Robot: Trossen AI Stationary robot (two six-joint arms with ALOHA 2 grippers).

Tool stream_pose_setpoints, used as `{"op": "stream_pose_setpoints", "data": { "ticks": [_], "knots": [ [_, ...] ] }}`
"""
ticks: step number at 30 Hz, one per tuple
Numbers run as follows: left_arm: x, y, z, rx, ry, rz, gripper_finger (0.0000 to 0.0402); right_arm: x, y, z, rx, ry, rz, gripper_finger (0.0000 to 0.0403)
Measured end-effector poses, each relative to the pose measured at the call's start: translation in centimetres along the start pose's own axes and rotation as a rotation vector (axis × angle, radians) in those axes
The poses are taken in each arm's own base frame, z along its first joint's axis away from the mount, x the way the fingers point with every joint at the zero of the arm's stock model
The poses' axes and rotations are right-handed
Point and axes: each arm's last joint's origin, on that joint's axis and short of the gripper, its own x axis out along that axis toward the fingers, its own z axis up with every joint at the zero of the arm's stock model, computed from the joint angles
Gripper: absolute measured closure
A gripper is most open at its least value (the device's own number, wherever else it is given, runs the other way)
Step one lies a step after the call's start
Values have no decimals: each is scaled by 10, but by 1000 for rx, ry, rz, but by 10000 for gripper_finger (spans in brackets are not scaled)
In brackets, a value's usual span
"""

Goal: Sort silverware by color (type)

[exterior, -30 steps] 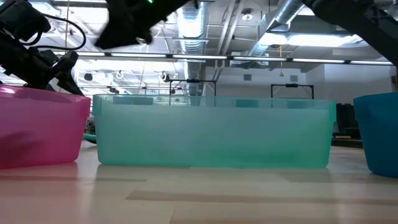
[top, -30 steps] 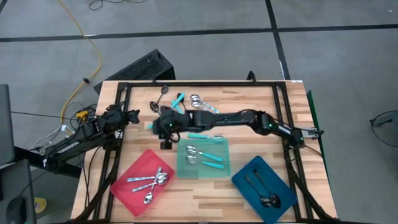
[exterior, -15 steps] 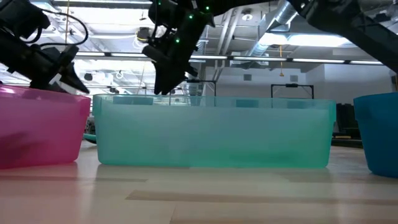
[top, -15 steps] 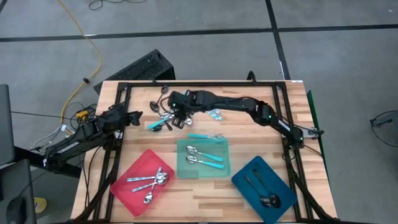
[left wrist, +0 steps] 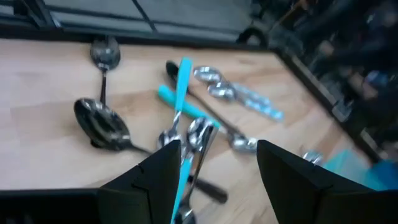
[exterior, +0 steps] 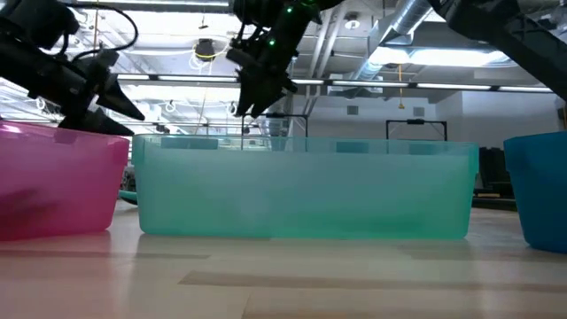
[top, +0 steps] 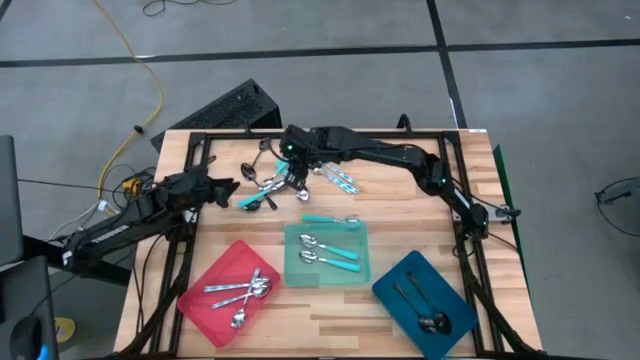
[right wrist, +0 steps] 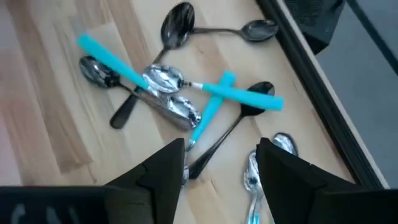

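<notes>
Right tool [top: 297, 172] swinging back from teal tray [top: 293, 262] — now hovering released over unsorted spoon pile [top: 268, 185], lining up next pick.

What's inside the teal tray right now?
The teal tray holds two turquoise-handled spoons; a third lies across its far rim. The low view's frosted wall hides them.

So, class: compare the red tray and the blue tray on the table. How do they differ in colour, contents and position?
The red tray sits at the left of the row of three trays, the blue tray at the right. The red tray holds shiny silver spoons; the blue tray holds dark spoons. The red tray's heap looks larger than the blue tray's few. Both are shallow rectangular trays, set askew near the table's front edge.
</notes>
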Motion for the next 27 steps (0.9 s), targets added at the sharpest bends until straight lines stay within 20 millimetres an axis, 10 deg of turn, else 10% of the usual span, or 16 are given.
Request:
{"op": "stream_pose_setpoints", "data": {
  "ticks": [9, 17, 27],
  "knots": [
    [21, -6, 0, 42, 100, -2, 191, -28, -25, 2, -29, 8, -24, 184],
    [35, -17, 9, -8, 50, -76, 191, -13, -54, 9, 23, -36, 68, 184],
    [2, -55, 72, 100, -130, -81, 191, -14, -64, 31, 39, -263, 92, 184]
  ]
}}
